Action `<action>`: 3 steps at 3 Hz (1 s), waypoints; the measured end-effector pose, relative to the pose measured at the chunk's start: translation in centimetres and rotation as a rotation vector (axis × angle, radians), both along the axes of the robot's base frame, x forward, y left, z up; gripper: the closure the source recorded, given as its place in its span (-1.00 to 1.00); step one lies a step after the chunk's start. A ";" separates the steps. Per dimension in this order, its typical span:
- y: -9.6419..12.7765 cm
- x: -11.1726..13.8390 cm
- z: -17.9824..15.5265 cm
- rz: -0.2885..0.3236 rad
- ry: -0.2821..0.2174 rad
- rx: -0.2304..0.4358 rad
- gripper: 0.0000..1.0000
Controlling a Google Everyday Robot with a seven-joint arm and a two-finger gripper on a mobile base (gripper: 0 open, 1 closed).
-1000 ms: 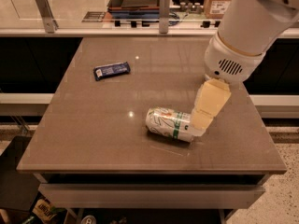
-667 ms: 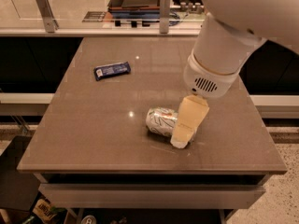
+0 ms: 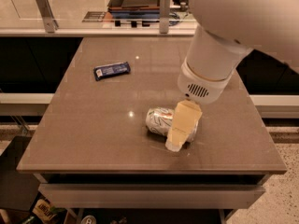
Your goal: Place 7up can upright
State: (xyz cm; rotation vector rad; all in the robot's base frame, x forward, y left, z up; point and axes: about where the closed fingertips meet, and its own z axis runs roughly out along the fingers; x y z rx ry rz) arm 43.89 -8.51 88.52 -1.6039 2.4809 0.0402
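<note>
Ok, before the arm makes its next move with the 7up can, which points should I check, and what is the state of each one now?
1. Is the 7up can upright: not ok, it lies on its side on the table.
2. Is the gripper at the can: ok, it is down at the can's right part, crossing in front of it.
3. Is the hold on the can firm: cannot tell.
4. Is the blue snack bar out of the way: ok, it lies apart, toward the far left.
5. Is the can away from the table's front edge: ok, bare surface shows between them.
</note>
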 end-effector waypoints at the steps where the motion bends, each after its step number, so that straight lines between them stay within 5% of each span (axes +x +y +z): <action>1: 0.9 0.7 -1.5 -0.002 0.029 -0.018 -1.00; 3: 2.2 1.5 -3.6 0.002 0.070 -0.044 -1.00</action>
